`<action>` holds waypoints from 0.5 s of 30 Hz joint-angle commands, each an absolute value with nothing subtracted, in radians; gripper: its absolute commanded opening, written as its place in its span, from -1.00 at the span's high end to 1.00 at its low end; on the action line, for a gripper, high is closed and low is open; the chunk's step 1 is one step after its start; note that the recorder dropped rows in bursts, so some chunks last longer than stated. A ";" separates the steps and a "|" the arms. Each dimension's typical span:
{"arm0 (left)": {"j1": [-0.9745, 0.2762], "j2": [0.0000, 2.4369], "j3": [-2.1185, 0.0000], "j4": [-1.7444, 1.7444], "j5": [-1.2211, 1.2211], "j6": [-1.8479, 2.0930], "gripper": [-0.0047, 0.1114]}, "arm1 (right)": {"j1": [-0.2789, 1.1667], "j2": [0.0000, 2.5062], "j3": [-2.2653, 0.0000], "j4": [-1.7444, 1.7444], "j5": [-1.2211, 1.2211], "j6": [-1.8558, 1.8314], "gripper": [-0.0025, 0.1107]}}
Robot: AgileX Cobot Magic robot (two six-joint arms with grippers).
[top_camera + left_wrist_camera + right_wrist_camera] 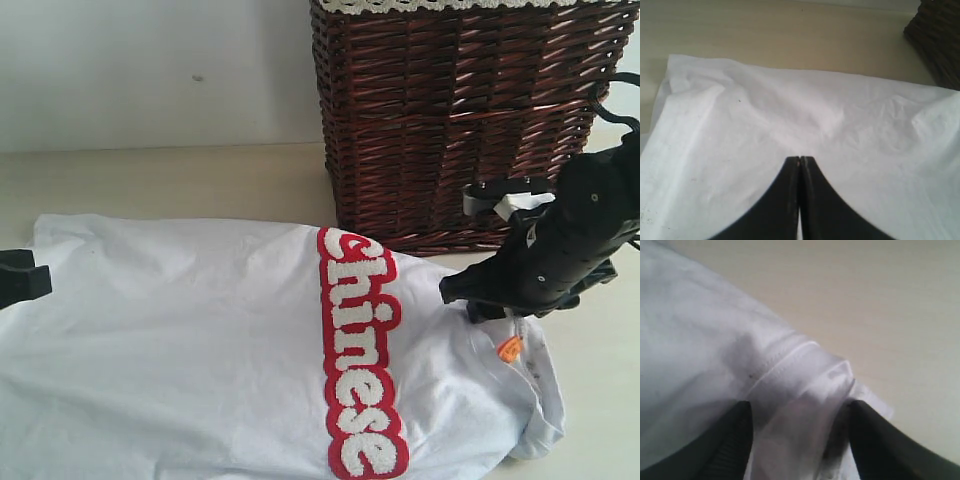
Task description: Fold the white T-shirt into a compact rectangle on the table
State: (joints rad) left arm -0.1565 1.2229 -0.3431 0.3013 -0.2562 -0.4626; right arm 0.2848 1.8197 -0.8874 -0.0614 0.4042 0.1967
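The white T-shirt (200,350) lies flat on the table (180,180). Its long axis runs from the left gripper (800,162) at the plain hem end to the right gripper (800,415) at the end with the orange tag (510,348). The left fingers are pressed together over smooth cloth. The right fingers stand wide, with a seamed fold bunched between them.

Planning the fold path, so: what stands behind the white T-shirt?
A dark brown wicker basket with cream lace trim stands behind the soft white cotton T-shirt, on the pale beige table. The black right tool covers the basket's lower right corner; its inside is out of view.
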 commanded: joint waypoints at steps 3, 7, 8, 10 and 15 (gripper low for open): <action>-0.163 1.214 -0.339 0.306 -0.264 -0.473 0.92 | 0.280 1.828 -0.884 0.183 0.391 -0.075 0.34; -0.163 1.214 -0.339 0.306 -0.264 -0.473 0.92 | 0.280 1.786 -0.884 0.244 0.421 -0.176 0.96; -0.163 1.214 -0.339 0.306 -0.264 -0.473 0.92 | 0.280 1.768 -0.884 0.252 0.431 -0.192 0.96; -0.163 1.214 -0.339 0.306 -0.264 -0.473 0.92 | 0.286 1.730 -0.884 0.256 0.450 -0.217 0.96; -0.163 1.214 -0.339 0.306 -0.273 -0.473 0.92 | 0.419 1.607 -0.851 0.289 0.464 -0.350 0.96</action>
State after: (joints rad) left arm -0.1565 1.2229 -0.3431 0.3051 -0.2583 -0.4650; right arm 0.3480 1.6694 -0.8712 0.2581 0.4525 -0.2735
